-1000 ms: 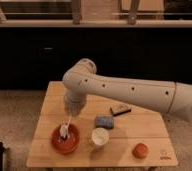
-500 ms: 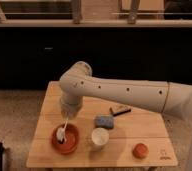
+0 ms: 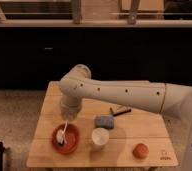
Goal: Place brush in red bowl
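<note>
Red bowl [image 3: 76,141]: round, shallow, red-orange, standing upright on the front-left part of the counter [image 3: 149,131]. Brush [image 3: 64,130]: slim, with a long pale handle. Its head rests inside the bowl, left of centre. The handle rises steeply from the bowl, leaning up and to the right. The upper end of the handle meets the gripper [image 3: 67,119], which hangs directly above the bowl's rear rim. The gripper grasps the handle.

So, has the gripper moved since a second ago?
Yes, slightly: the gripper, above the red bowl, has sunk closer to its rim, the brush reaching into the bowl.
</note>
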Robot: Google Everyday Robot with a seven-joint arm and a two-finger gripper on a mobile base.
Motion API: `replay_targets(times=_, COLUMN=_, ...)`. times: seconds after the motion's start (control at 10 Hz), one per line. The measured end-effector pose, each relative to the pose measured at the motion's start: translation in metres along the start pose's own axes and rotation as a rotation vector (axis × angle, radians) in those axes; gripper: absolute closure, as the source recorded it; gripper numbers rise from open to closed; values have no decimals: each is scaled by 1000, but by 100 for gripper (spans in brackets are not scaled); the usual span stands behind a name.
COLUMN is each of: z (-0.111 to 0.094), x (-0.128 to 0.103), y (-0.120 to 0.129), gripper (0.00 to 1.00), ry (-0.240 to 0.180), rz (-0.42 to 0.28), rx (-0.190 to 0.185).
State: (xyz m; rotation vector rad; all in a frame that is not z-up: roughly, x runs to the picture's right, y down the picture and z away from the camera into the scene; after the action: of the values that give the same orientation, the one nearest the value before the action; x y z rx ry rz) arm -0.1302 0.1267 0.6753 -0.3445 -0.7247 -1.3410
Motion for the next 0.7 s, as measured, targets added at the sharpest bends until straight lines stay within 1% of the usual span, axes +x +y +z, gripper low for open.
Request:
replay_targets(times=0.2, z=-1, x=0, y=5, gripper=100, ry=-12, rz=11, rx=22)
replay_targets(times=0.3, z=1, x=-1, y=6, gripper=100, ry=-42, rz=14, rx=45)
replay_targets(times=0.5, z=7, x=-3, y=3, gripper=100, ry=-89, rz=10, rx=74)
replay_targets(times=0.7, z=14, x=-4, y=4, gripper=100, ry=-129, rz=14, rx=84)
